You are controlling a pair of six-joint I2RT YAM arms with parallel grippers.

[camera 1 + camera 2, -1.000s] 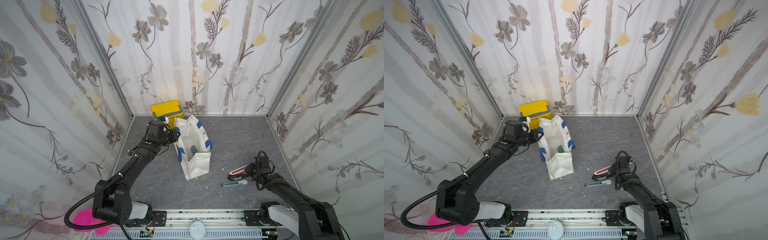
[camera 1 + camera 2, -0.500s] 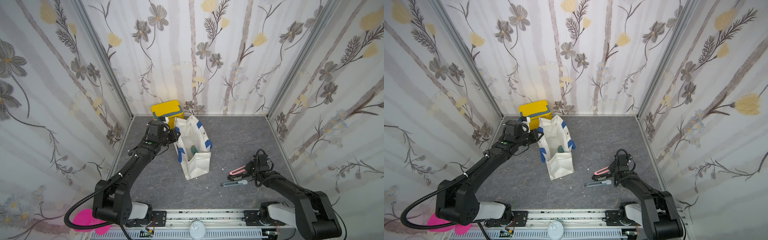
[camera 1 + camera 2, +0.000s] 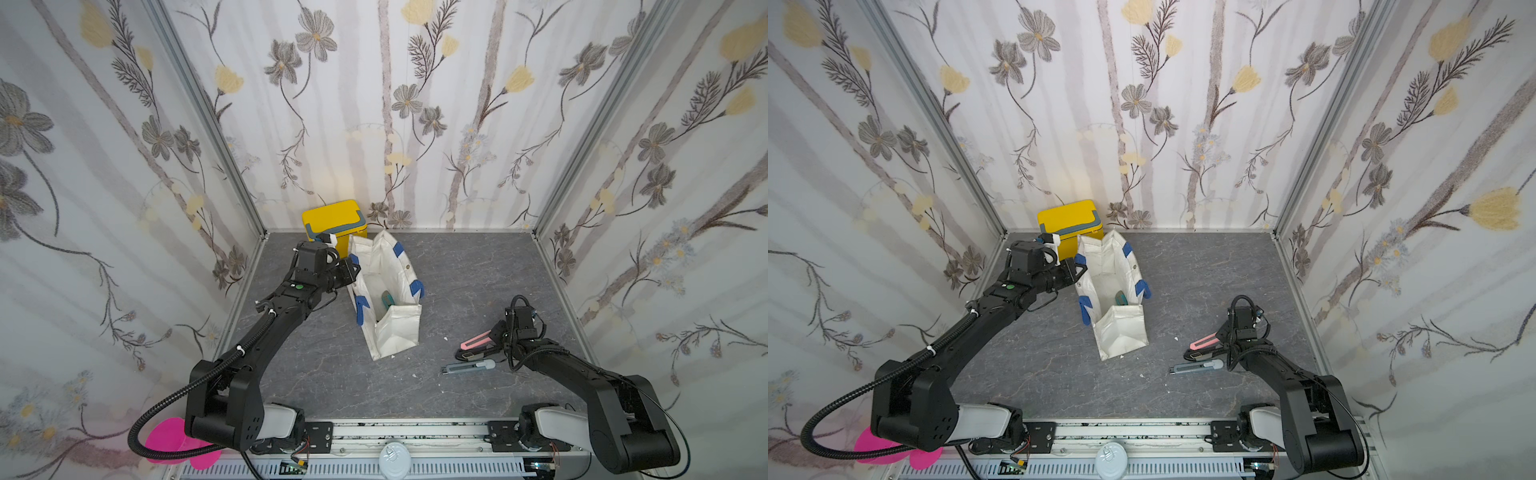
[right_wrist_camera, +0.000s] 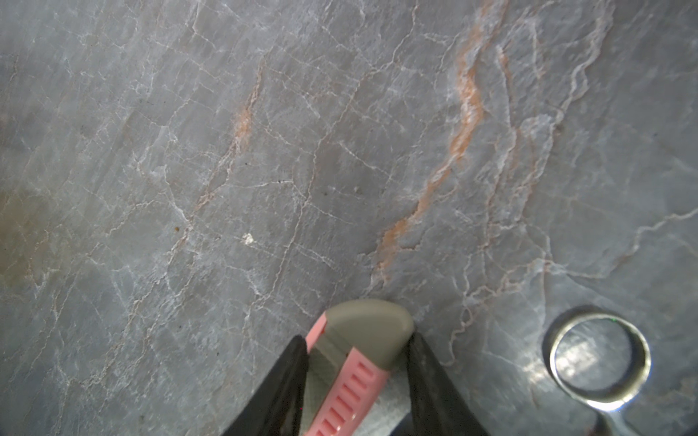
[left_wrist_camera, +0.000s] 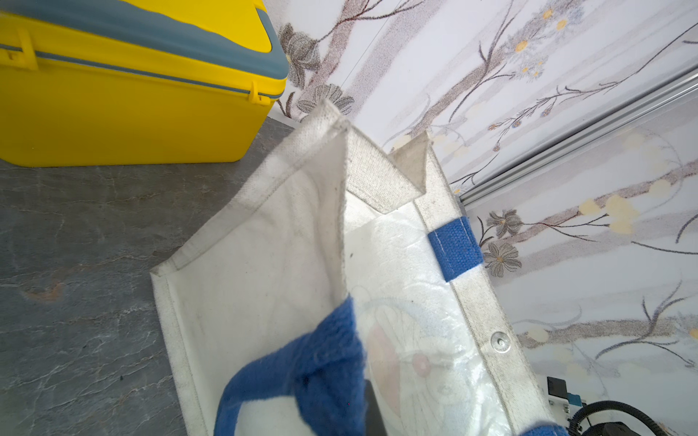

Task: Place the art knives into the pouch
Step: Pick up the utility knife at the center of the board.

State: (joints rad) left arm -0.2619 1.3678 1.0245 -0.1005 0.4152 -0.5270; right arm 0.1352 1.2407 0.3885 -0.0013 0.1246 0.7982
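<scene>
Pink plastic shows between the black fingers (image 4: 287, 381) of the right gripper (image 4: 357, 341), which press both sides of the pink art knife (image 3: 478, 338) at its grey-capped end. The knife rests on the grey table (image 3: 457, 266), well apart from the pouch (image 3: 395, 332). A grey-blue cutter (image 3: 467, 366) lies near it. The left gripper (image 3: 353, 270) is clenched on a blue strap (image 5: 321, 377) at the rim of the pouch, which stands open beside the yellow box (image 3: 332, 218).

Yellow box (image 3: 328, 214) — grey handle (image 5: 151, 32)
</scene>
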